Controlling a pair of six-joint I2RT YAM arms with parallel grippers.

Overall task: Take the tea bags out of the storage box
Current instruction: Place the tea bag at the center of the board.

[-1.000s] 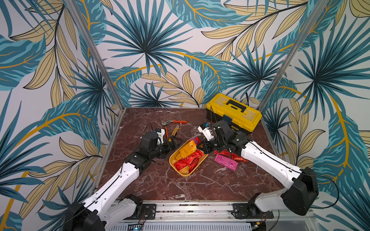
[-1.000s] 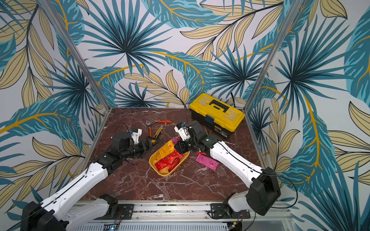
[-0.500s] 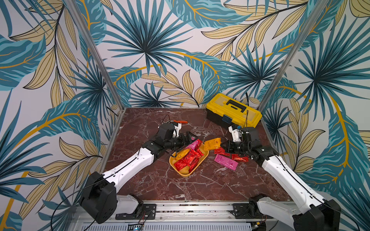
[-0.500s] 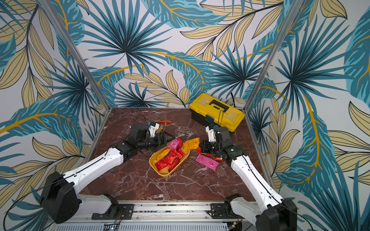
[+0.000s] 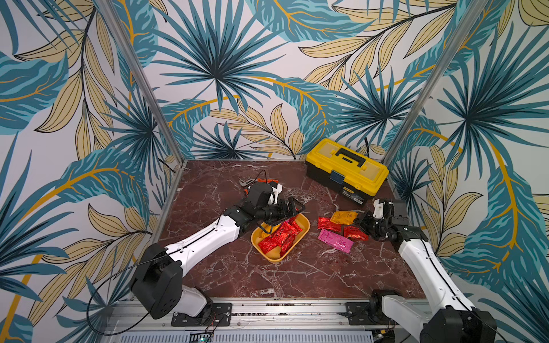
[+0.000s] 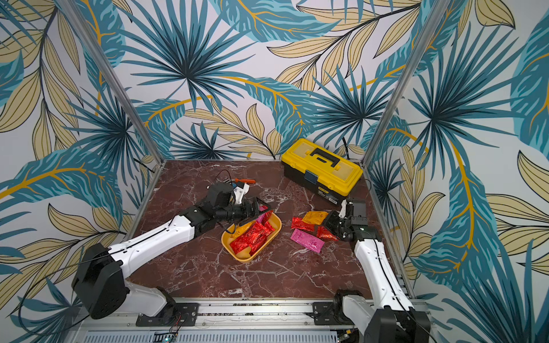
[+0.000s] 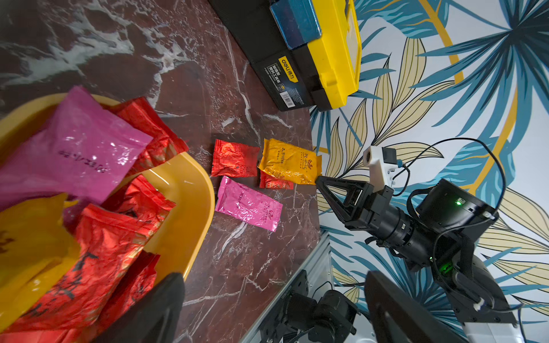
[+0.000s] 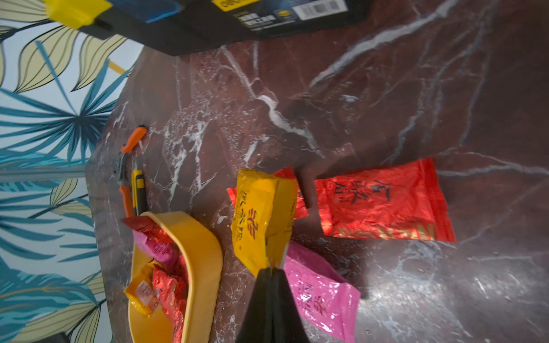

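Note:
The storage box (image 5: 306, 228) is a shallow yellow tray at mid-table, holding several red tea bags (image 5: 279, 239) and a pink one (image 7: 74, 148). To its right, two red tea bags (image 5: 328, 224) and a pink one (image 5: 335, 241) lie on the marble. An orange tea bag (image 5: 344, 217) hangs in the air above them, its edge pinched in my shut right gripper (image 5: 361, 221), as the right wrist view shows (image 8: 271, 268). My left gripper (image 5: 292, 208) hangs open over the tray's far end, nothing between its fingers (image 7: 166, 297).
A yellow-and-black toolbox (image 5: 346, 170) stands at the back right, close behind my right arm. Orange-handled pliers (image 8: 124, 166) and a utility knife (image 8: 139, 190) lie behind the tray near the left arm. Leaf-print walls close in the table on three sides.
My right gripper carried the orange tea bag from the tray's far end rightward and down to above the loose bags. The left arm swung in from the tray's left to above its far end.

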